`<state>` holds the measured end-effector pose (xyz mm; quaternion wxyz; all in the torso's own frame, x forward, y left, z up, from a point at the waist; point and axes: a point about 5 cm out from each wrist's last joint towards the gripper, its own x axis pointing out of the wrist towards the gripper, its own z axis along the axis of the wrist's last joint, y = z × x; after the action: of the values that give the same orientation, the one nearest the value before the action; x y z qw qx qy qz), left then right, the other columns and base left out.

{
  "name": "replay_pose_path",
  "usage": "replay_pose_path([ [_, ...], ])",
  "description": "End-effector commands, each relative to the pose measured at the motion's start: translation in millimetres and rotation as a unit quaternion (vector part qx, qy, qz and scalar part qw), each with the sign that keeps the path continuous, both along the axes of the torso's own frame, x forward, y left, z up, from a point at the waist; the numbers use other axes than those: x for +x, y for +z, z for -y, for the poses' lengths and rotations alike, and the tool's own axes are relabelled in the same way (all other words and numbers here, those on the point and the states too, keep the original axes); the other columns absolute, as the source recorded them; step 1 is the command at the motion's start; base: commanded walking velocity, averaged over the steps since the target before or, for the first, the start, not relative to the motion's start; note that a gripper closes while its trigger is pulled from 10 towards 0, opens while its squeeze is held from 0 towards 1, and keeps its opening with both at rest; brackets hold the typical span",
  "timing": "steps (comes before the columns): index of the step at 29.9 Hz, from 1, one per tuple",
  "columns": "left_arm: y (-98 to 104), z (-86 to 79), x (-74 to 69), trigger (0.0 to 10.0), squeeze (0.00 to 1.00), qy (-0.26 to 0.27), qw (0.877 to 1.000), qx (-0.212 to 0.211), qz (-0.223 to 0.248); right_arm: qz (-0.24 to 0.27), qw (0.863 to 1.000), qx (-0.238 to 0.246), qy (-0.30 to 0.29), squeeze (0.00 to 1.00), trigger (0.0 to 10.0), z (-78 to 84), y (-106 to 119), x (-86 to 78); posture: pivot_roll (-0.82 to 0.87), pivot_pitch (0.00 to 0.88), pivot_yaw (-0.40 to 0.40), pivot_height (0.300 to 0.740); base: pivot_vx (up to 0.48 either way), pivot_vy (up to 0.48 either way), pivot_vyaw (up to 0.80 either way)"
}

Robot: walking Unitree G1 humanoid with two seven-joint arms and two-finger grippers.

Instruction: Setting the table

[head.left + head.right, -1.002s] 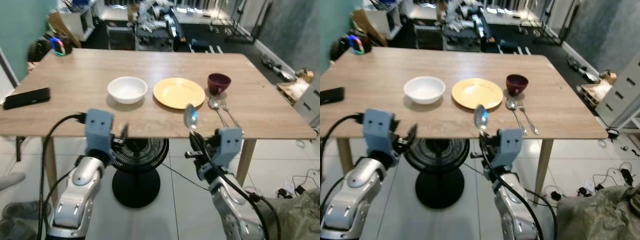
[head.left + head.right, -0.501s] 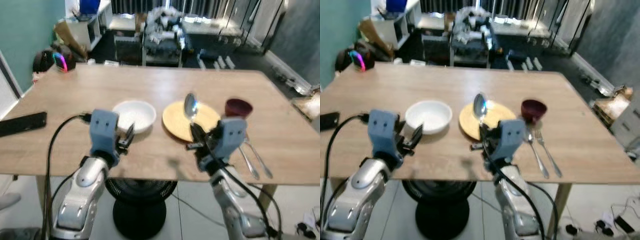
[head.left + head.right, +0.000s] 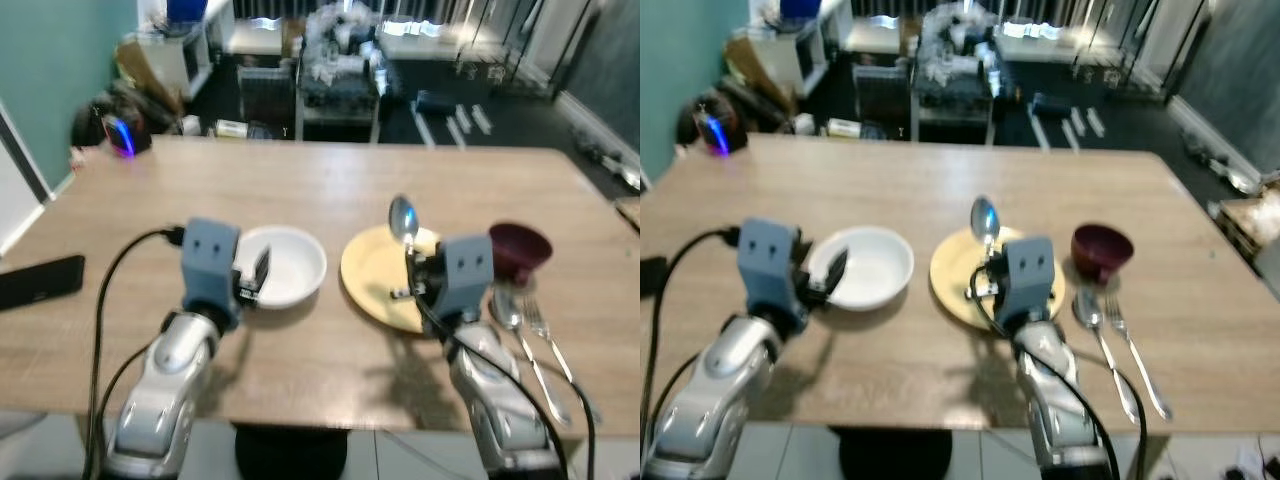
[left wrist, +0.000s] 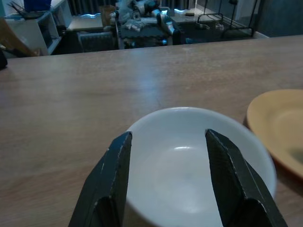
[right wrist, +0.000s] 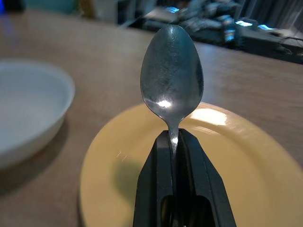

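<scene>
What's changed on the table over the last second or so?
Both arms have come forward from below the table edge. The right gripper, still shut on the spoon, is now over the yellow plate. The left gripper, still open, now reaches the white bowl. The dishes haven't shifted.

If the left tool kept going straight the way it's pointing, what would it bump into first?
Probably the white bowl. The left tool is open and aimed right at it, fingers framing the bowl's near rim. How much gap remains is hard to judge.
</scene>
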<state>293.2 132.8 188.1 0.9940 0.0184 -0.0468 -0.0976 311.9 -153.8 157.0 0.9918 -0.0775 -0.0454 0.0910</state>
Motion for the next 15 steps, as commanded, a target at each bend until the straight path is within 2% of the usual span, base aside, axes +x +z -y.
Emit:
replay_pose_path([
  [1, -3.0, -1.0, -2.0, 10.0, 0.00, 0.001, 1.000, 0.001, -0.009, 0.005, 1.000, -0.029, 0.002, 0.00, 10.0, 4.7, 0.0, 3.4, 0.02, 0.000, 0.051, 0.740, 0.000, 0.000, 0.00],
  [3, -2.9, -2.0, -2.3, 10.0, 0.00, 0.002, 1.000, 0.002, -0.010, 0.004, 0.999, -0.051, -0.003, 0.00, 10.0, 12.4, 0.5, 6.8, 0.03, 0.000, 0.050, 0.740, 0.000, 0.000, 0.00],
  [6, -3.1, -3.9, -2.8, 10.0, 0.00, 0.005, 1.000, 0.004, -0.010, -0.011, 0.995, -0.094, -0.021, 0.00, 10.0, 35.0, -3.0, 12.2, 0.04, 0.000, 0.043, 0.740, 0.000, 0.000, 0.00],
  [10, -2.9, -6.7, -3.5, 10.0, 0.00, 0.009, 1.000, 0.007, -0.010, -0.021, 0.992, -0.110, -0.051, 0.00, 10.0, 66.5, -4.2, 10.9, 0.04, 0.000, 0.042, 0.740, 0.000, 0.000, 0.00],
  [11, -2.9, -6.7, -3.5, 10.0, 0.00, 0.009, 1.000, 0.007, -0.010, -0.021, 0.992, -0.110, -0.051, 0.00, 10.0, 66.5, -4.2, 10.9, 0.04, 0.000, 0.042, 0.740, 0.000, 0.000, 0.00],
  [13, -3.4, -7.6, -3.5, 10.0, 0.00, 0.010, 1.000, 0.008, -0.011, -0.031, 0.990, -0.115, -0.069, 0.00, 10.0, 83.7, -7.0, 7.3, 0.03, 0.000, 0.045, 0.740, 0.000, 0.000, 0.00],
  [14, -3.4, -7.6, -3.5, 10.0, 0.00, 0.010, 1.000, 0.008, -0.011, -0.031, 0.990, -0.115, -0.069, 0.00, 10.0, 83.7, -7.0, 7.3, 0.03, 0.000, 0.045, 0.740, 0.000, 0.000, 0.00],
  [15, -3.6, -7.6, -3.2, 10.0, 0.00, 0.009, 1.000, 0.008, -0.012, -0.040, 0.989, -0.119, -0.079, 0.00, 10.0, 92.5, -10.4, 4.5, 0.03, 0.000, 0.048, 0.740, 0.000, 0.000, 0.00],
])
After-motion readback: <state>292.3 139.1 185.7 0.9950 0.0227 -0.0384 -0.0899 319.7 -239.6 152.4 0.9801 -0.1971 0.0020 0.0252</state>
